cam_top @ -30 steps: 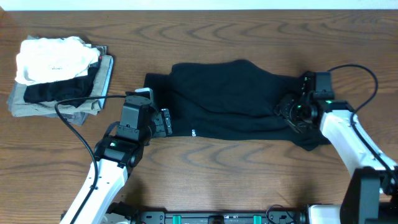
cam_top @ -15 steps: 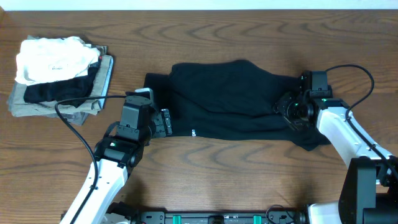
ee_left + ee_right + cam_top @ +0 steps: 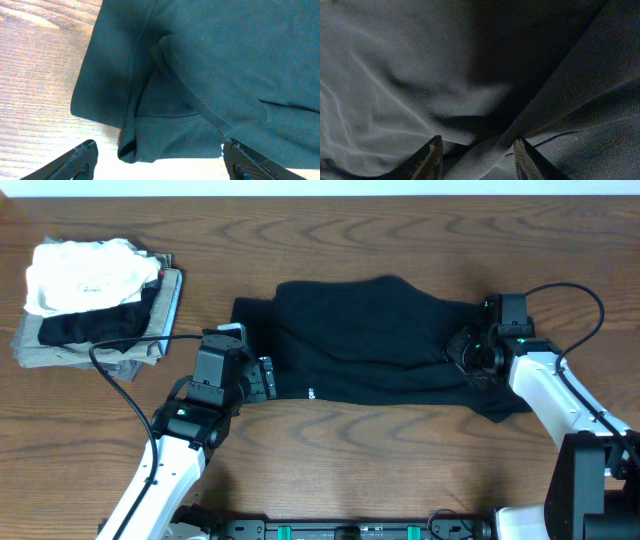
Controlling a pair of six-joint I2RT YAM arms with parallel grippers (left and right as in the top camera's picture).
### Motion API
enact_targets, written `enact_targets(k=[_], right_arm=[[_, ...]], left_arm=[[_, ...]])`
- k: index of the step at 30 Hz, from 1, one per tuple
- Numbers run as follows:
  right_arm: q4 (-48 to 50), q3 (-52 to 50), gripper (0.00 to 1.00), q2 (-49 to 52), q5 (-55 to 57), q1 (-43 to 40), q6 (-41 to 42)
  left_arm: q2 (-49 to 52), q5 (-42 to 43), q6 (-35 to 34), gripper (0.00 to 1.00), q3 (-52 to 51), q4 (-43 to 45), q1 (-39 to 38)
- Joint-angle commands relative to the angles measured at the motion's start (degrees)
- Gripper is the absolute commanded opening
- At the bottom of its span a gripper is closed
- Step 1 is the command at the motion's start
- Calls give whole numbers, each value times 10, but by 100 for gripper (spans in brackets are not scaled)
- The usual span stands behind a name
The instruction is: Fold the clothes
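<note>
The black T-shirt [image 3: 370, 340] lies spread sideways across the middle of the table, folded into a long band. My left gripper [image 3: 262, 377] is open at the shirt's left end. In the left wrist view its fingers [image 3: 159, 150] straddle the lower left corner of the shirt [image 3: 200, 75], where a hem is rolled under. My right gripper [image 3: 462, 352] rests on the shirt's right end. In the right wrist view its fingers [image 3: 477, 147] are open, set on either side of a raised ridge of the fabric [image 3: 395, 75].
A pile of folded garments [image 3: 90, 300], white on top of black and grey, sits at the far left of the wooden table [image 3: 330, 440]. A black cable [image 3: 130, 345] runs from the left arm past the pile. The right arm's cable loops at the right edge.
The right gripper has shifted slightly along the shirt's right end. The left arm and the shirt have not visibly moved.
</note>
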Motion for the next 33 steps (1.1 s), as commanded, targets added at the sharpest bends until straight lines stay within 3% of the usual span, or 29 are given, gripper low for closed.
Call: enact_targets(k=[1,7,12,16,24,29,31,33], right_arm=[[1,7,44,18,10,3,11],[8,7,42,55,0,3,24],[45,8,22,66,2,0,23],[79,11,14,65,2,-10,24],[135,12,18,65,25,-19,1],[144,13,9,64,52,-19,-26],[142,19,8,61,45,-19,-42],[130,28,13,50,27,-19,-58]], left_arm=[[1,-9,4,82,10,-2,-1],[1,-9,4,82,10,-2,-1],[1,-9,4,82,10,-2,-1],[1,-9,4,82,10,-2,-1],[1,-9,4,82,10,-3,-1],[1,2,4,81,10,-3,-1],[-3,26,4,71,10,-3,-1],[-11,61,4,66,10,-3,-1]])
